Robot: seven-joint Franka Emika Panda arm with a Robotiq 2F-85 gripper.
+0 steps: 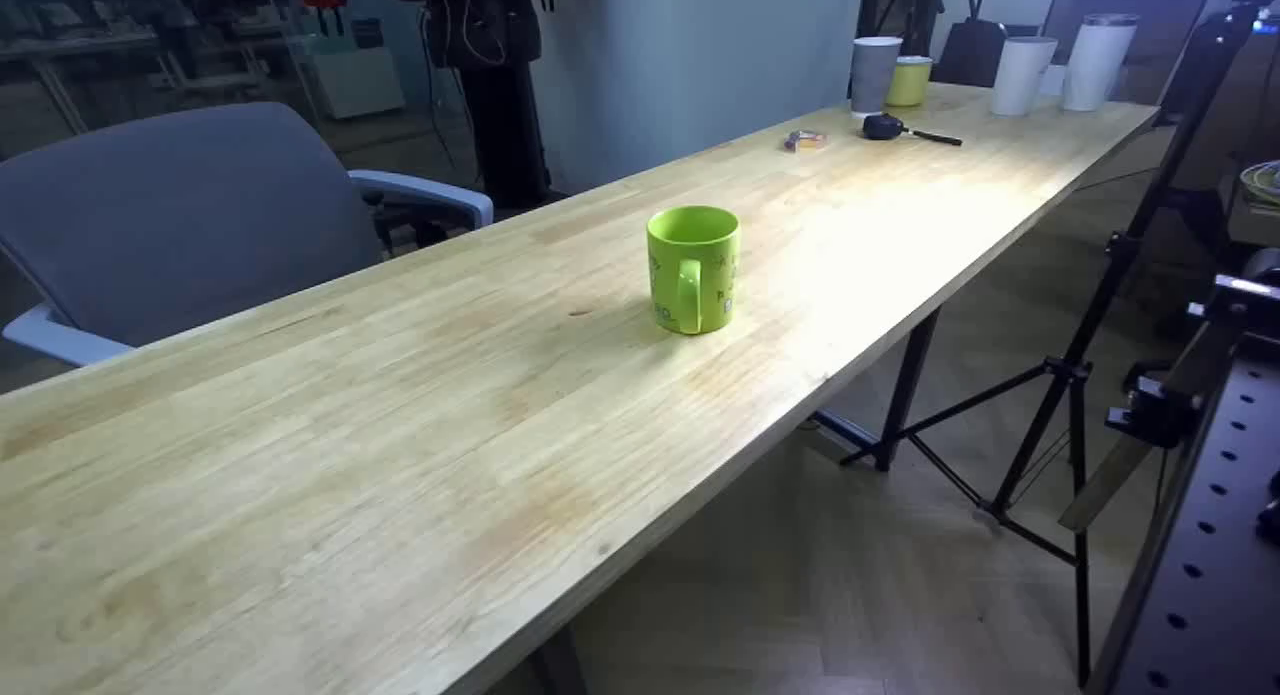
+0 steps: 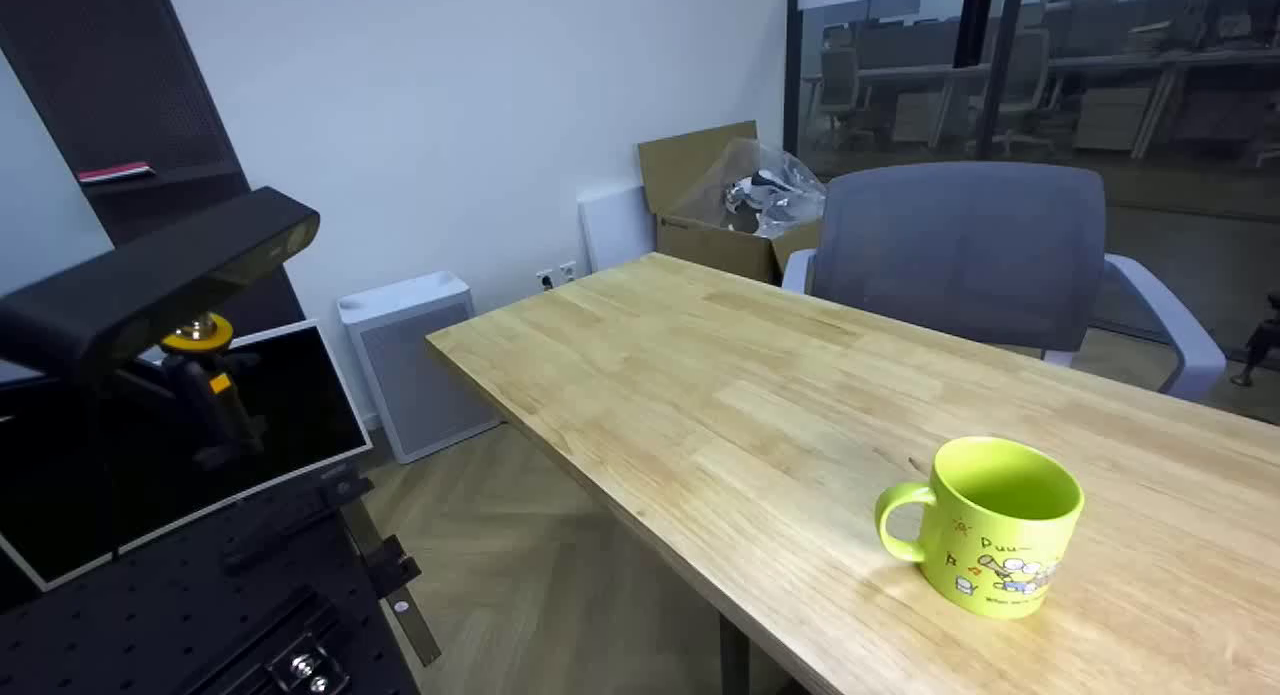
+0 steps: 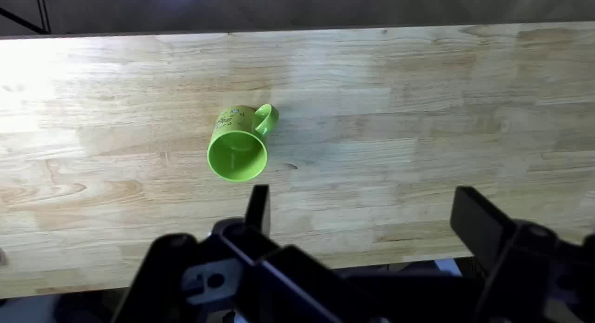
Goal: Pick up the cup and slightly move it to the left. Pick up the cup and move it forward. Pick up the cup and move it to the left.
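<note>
The claw [image 3: 362, 193] stands wide, its two fingers [image 3: 256, 209] far apart, with the wood of the desk [image 3: 353, 128] showing between them in the wrist view. The mug [image 3: 237, 146] sits outside that gap: there it is just past the tip of the finger at the view's left, apart from it, toward the desk's long edge farther from the claw. How high the claw hangs above the desk is hard to judge from this view.

The mug is upright on the desk, a little nearer the long edge away from the chair [image 1: 190, 215] than the one the chair stands along. In an exterior view its handle [image 1: 690, 297] points away from the desk's far end; prints show on its wall in both exterior views. A small dark knot [image 3: 290, 166] in the wood lies just beside it.

Well apart from the mug, toward the desk's far end, a grey cup [image 1: 874, 77] and a yellow cup [image 1: 910, 83] stand side by side near the chair-side edge, and two white cups [image 1: 1022, 79] near the far corner of the opposite edge. A black tool [image 1: 882, 127] lies in front of the grey cup, and a small item [image 1: 805, 141] by the chair-side edge.
</note>
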